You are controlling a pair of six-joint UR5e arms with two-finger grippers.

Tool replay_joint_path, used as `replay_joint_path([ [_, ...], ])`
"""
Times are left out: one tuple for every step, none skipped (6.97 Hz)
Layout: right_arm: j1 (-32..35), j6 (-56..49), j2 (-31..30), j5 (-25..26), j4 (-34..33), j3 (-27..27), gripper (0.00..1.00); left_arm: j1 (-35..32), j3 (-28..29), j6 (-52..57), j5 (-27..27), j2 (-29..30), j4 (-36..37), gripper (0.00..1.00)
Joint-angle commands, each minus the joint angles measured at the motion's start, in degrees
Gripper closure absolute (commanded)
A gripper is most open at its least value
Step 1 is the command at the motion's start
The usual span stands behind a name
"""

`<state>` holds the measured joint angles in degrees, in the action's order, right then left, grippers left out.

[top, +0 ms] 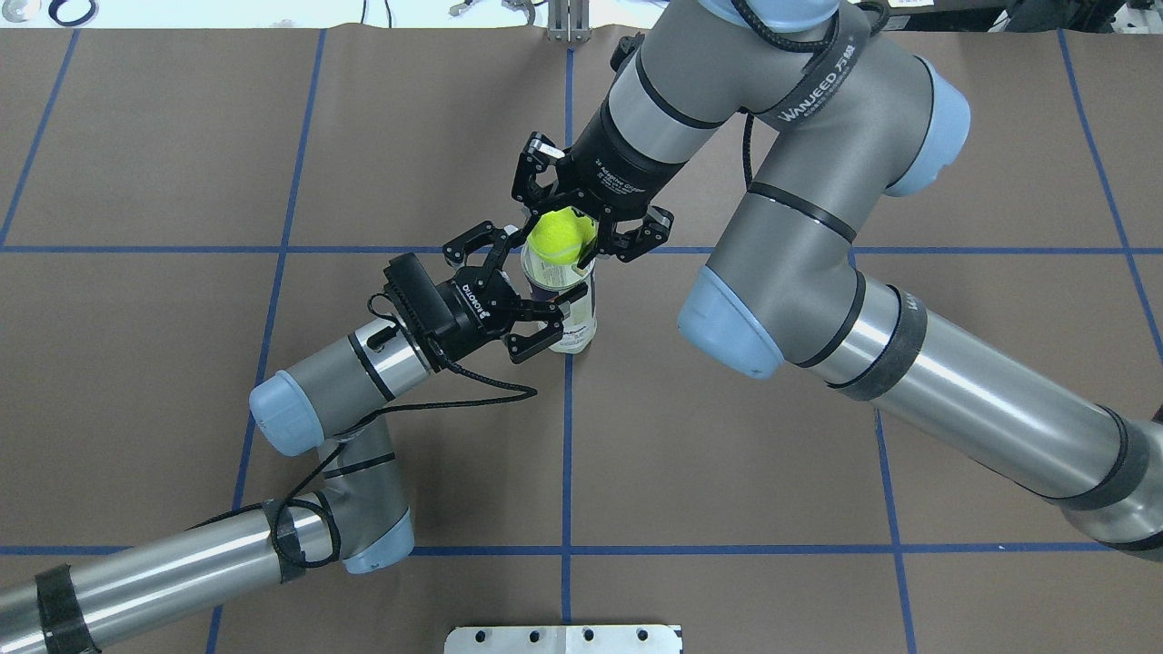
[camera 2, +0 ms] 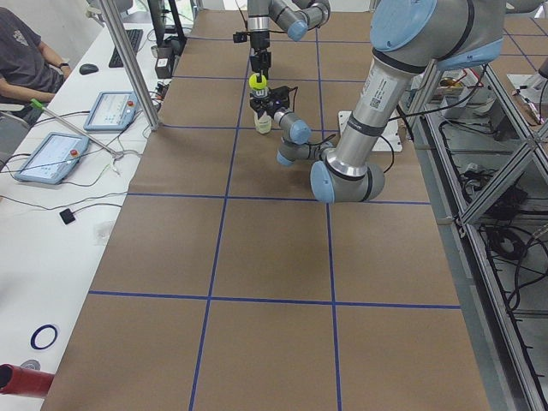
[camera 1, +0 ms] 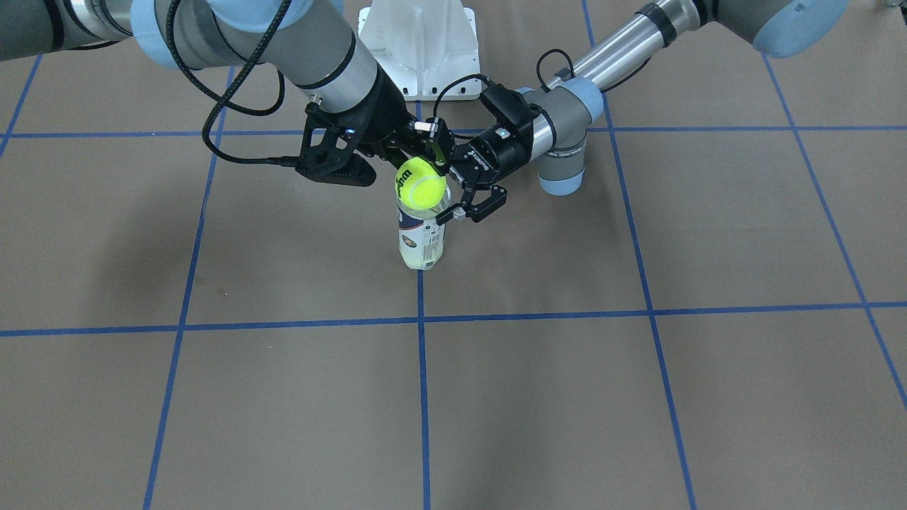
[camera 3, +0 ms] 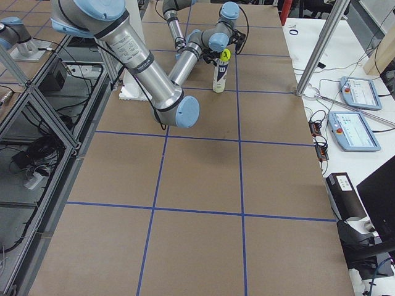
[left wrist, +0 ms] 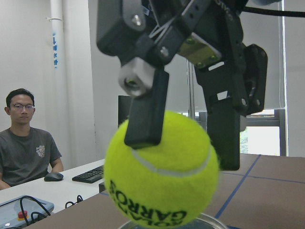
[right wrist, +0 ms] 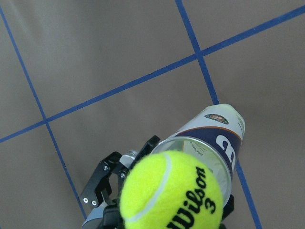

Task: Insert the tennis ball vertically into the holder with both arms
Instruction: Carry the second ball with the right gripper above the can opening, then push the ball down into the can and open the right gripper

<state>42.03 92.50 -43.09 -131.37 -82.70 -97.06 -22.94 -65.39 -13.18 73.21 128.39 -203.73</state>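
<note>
The yellow tennis ball (camera 1: 420, 185) sits at the open mouth of the holder (camera 1: 422, 241), a clear can with a white and navy label standing upright on the table. My right gripper (top: 563, 238) comes down from above and is shut on the ball (top: 556, 229). My left gripper (top: 545, 272) reaches in from the side, with its fingers open around the upper part of the holder (top: 574, 322). In the right wrist view the ball (right wrist: 171, 195) is just above the can's rim (right wrist: 214, 138). In the left wrist view the right fingers (left wrist: 145, 114) pinch the ball (left wrist: 162, 176).
The white pedestal base (camera 1: 418, 42) stands behind the can on the robot's side. Blue tape lines (camera 1: 421, 397) cross the brown table. An operator (camera 2: 21, 51) sits at a side desk with tablets (camera 2: 51, 157).
</note>
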Motion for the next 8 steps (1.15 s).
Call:
replay_joint_path([
  [-0.2, 0.1, 0.0, 0.0, 0.0, 0.3, 0.29, 0.0, 0.0, 0.0, 0.0, 0.1, 0.0, 0.10],
  [-0.6, 0.1, -0.1, 0.1, -0.1, 0.3, 0.24, 0.0, 0.0, 0.0, 0.0, 0.2, 0.0, 0.10],
  [-0.7, 0.1, -0.1, 0.1, -0.1, 0.2, 0.21, -0.1, 0.0, 0.0, 0.0, 0.1, 0.0, 0.10],
  [-1.0, 0.0, -0.1, 0.1, -0.1, 0.3, 0.08, -0.1, 0.0, 0.0, 0.0, 0.1, 0.0, 0.10],
  [-1.0, -0.1, -0.2, 0.1, 0.0, 0.2, 0.07, -0.1, 0.0, 0.0, 0.0, 0.1, 0.0, 0.10],
  [-1.0, -0.2, -0.2, 0.0, 0.0, -0.1, 0.03, 0.0, 0.0, 0.0, 0.0, 0.1, 0.0, 0.10],
  [-0.8, -0.2, -0.2, 0.0, 0.0, -0.3, 0.03, 0.0, 0.0, -0.2, 0.0, -0.1, -0.1, 0.10],
  [-0.2, -0.3, -0.3, -0.1, 0.0, -0.4, 0.03, 0.0, -0.4, -0.9, 0.1, 0.2, -0.3, 0.10],
])
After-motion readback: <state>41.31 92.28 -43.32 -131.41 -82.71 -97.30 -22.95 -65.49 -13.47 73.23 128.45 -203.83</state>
